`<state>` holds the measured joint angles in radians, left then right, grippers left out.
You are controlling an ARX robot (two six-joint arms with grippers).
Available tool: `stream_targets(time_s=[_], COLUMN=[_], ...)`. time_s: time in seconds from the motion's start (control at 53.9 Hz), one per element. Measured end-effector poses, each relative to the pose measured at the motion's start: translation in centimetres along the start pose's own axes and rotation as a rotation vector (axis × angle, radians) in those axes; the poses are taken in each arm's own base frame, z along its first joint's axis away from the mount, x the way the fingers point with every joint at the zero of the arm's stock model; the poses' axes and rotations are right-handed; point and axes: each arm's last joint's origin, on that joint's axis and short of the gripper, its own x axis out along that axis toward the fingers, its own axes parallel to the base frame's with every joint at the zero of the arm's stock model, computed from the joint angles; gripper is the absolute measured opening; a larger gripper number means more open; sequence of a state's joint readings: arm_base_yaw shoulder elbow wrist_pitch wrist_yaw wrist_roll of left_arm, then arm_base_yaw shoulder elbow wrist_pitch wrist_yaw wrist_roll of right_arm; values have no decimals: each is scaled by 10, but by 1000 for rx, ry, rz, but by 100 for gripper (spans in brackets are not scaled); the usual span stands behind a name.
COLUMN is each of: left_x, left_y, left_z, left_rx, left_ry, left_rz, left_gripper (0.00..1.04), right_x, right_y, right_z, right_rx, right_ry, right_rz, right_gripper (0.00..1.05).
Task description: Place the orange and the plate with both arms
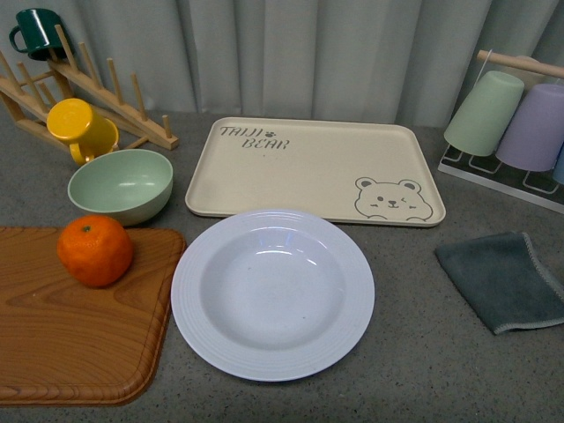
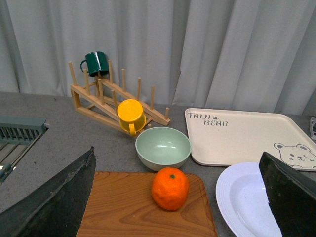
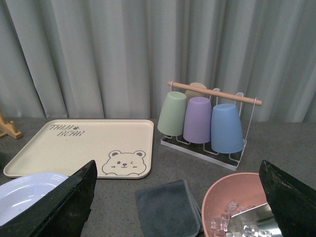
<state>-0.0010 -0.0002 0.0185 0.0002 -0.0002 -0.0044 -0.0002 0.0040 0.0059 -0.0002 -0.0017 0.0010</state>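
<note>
Orange (image 1: 95,250) and plate (image 1: 272,293): neither is held.

Left claw (image 2: 177,152): the jaws are spread wide and empty, hanging back from the orange. The orange sits loose on the wooden board (image 1: 79,344), just in front of the green bowl (image 1: 121,183).

Right claw (image 3: 177,163): the jaws are spread wide and empty. A grey cloth (image 3: 168,207) and a pink bowl of ice (image 3: 224,197) lie close beneath it. Only an edge of the plate shows off to one side.

The plate lies flat on the counter, just beside the board and close against the near edge of the bear tray (image 1: 308,167); whether they touch cannot be told.

Risks, as judged:
- An off-centre pinch would likely squirt the round orange toward the green bowl or off the board.
- The plate is glossy with a low rim, so a finger that fails to get under it may shove the plate into the tray or board.
- The right arm may clip the pink bowl or snag the cloth while crossing.
- The targets are neighbours, so the arms could crowd each other.
</note>
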Motion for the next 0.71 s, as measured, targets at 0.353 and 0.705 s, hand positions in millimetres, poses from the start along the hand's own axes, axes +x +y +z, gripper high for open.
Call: stream_targets(time_s=[0.353,0.705], left_x=[0,0], left_y=[0,0], left_z=[0,0], left_rx=[0,0], left_ry=[0,0], left_rz=[0,0], left_gripper=[98,98], right_x=[0,0], right_y=[0,0], right_z=[0,0], right_rx=[0,0], right_ry=[0,0], right_rz=[0,0], right_gripper=[96,96])
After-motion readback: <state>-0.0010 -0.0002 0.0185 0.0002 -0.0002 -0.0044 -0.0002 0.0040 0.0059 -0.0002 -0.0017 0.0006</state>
